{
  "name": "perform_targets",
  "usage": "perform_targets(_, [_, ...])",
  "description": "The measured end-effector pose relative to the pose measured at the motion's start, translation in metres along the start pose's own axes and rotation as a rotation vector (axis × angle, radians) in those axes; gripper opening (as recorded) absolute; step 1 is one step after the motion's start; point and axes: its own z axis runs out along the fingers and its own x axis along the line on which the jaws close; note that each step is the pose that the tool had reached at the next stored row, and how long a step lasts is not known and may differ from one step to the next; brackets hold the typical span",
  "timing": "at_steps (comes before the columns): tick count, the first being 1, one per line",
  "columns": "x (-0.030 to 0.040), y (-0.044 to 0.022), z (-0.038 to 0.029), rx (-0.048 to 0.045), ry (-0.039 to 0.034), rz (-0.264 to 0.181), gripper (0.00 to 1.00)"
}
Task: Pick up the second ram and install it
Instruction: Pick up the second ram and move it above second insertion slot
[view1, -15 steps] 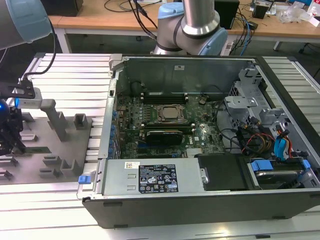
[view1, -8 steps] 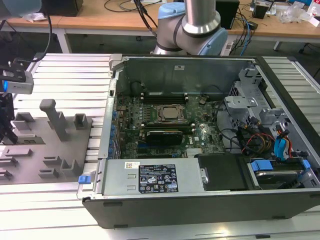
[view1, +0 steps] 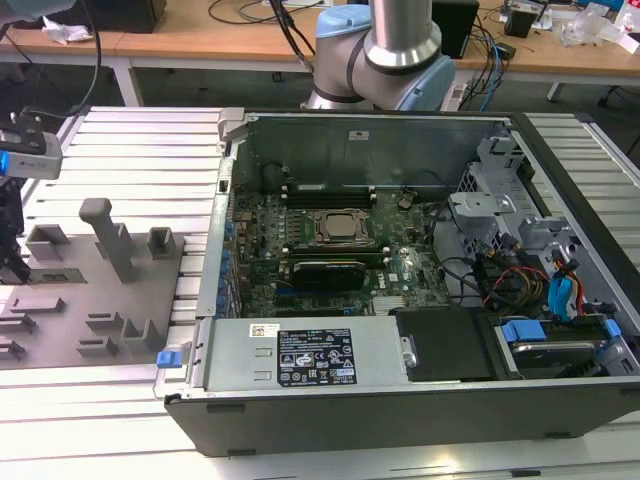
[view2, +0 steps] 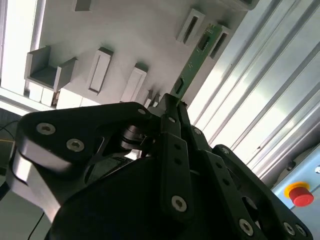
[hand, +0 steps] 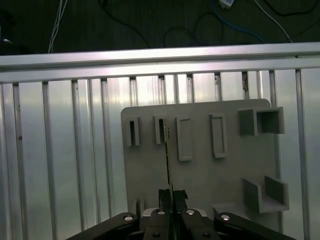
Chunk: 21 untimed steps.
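Note:
My gripper (view2: 169, 106) is shut on one end of the second ram (view2: 196, 59), a narrow green board stick with small dark chips. In the first wrist view the second ram (hand: 168, 160) shows edge-on, running from the gripper (hand: 172, 196) out over the grey fixture plate (hand: 200, 170). Its far end lines up with a narrow slot block (hand: 160, 131) on that plate. In the exterior view my wrist (view1: 22, 152) hangs at the left edge above the fixture plate (view1: 60, 320). The open computer case (view1: 400, 260) lies on the exterior view's right, with the CPU socket (view1: 340, 228) on its mainboard.
Grey fixture blocks (view1: 105, 235) stand up from the plate. The plate and case rest on a ribbed aluminium table (view1: 130, 150). A black card (view1: 325, 272) sits below the socket, beside cables and drive bays (view1: 540, 280). The arm's base (view1: 385, 50) rises behind the case. A red button (view2: 299, 194) shows near the table's edge.

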Motion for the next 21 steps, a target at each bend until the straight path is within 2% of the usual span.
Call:
perform_targets(2, [-0.0001,0.0001,-0.0034,0.0,0.0,0.0,0.14])
perform_targets(6, [-0.0006,0.0003,-0.0214,0.0001,0.0,0.0,0.14])
perform_targets(7, [-0.0007,0.0003,-0.0242,0.0001,0.0,0.0,0.14])
perform_targets(13, [-0.001,0.0004,-0.0343,0.0,0.0,0.0,0.14])
perform_targets(21, [-0.0016,0.0005,-0.0541,0.0,-0.0001,0.0,0.14])
